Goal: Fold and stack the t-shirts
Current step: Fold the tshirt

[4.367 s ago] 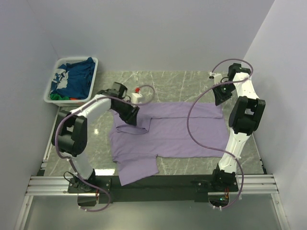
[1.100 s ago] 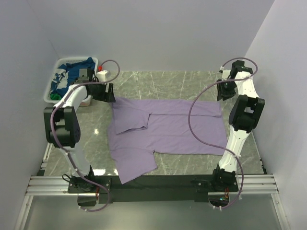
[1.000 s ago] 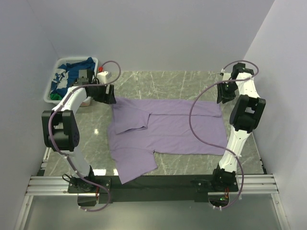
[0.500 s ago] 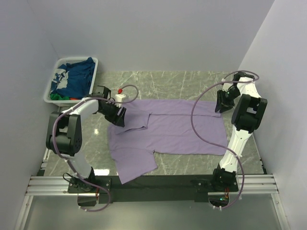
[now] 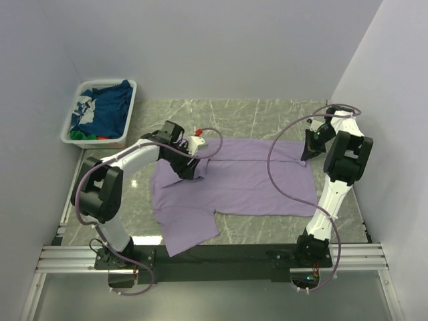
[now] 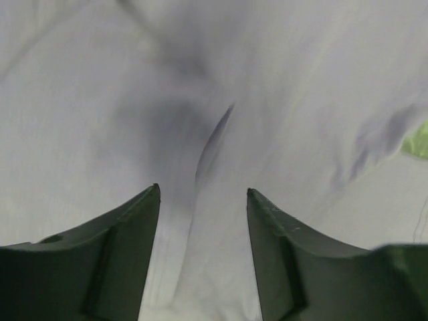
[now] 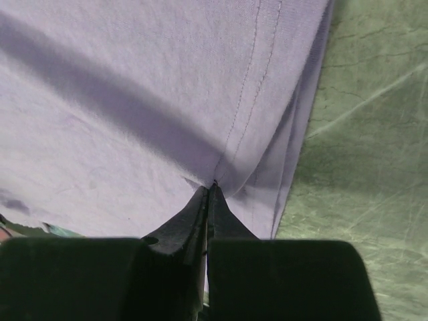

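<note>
A large lavender t-shirt (image 5: 247, 180) lies spread flat across the middle of the marble table. My left gripper (image 5: 190, 166) hovers low over its left part, beside the folded sleeve. In the left wrist view the left gripper (image 6: 202, 190) is open, with a crease of lavender cloth (image 6: 301, 100) running between the fingers and nothing gripped. My right gripper (image 5: 307, 152) sits at the shirt's far right edge. In the right wrist view the right gripper (image 7: 212, 186) is shut, pinching the hemmed edge of the lavender cloth (image 7: 134, 80), which puckers at its tips.
A white slatted basket (image 5: 71, 122) stands at the back left, holding a navy t-shirt with white print (image 5: 107, 107) and a bit of green cloth (image 5: 80, 135). Bare green marble (image 7: 374, 134) shows right of the shirt's hem. Walls stand close on both sides.
My left arm swung from beside the basket rightward onto the shirt, its jaws narrowing. My right gripper dropped onto the shirt's right edge and shut on the hem.
</note>
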### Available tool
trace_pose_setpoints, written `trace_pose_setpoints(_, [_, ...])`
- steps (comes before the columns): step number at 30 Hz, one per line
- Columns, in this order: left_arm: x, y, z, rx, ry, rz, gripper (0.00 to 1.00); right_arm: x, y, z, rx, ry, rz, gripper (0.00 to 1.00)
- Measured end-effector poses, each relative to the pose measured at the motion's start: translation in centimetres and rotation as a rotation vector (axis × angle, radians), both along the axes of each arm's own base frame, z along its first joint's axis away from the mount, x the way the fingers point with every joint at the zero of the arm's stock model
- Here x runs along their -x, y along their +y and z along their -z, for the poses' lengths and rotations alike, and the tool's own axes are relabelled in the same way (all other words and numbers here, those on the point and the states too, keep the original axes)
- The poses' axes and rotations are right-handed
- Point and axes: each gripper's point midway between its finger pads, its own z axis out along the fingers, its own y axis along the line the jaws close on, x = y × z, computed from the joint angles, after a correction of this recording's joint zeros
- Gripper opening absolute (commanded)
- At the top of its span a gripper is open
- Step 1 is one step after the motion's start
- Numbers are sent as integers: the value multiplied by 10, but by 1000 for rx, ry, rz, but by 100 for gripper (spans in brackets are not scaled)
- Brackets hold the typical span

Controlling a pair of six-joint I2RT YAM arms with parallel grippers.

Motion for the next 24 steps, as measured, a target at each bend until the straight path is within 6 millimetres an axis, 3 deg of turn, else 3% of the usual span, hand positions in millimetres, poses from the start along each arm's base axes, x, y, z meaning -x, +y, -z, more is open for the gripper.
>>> trace_pose_setpoints(4, [-2, -24, 1, 9, -31, 36, 62, -2, -1, -2, -9, -8, 6, 0])
trace_pose_setpoints(10, [-3, -47, 20, -27, -33, 57, 59, -7, -2, -7, -8, -25, 6, 0])
trace_pose_setpoints(16, [-11, -54, 33, -62, -32, 40, 34, -13, -4, -9, -4, -39, 6, 0])
trace_pose_setpoints(17, [-13, -55, 34, -64, -37, 38, 23, -13, -4, -8, -4, -39, 6, 0])
trace_pose_setpoints(20, [-17, -55, 34, -71, -48, 26, 3, -12, -4, -6, -5, -33, 6, 0])
trace_pose_setpoints(24, [-18, -53, 34, -82, -55, 20, 1, -12, -4, -7, -4, -33, 6, 0])
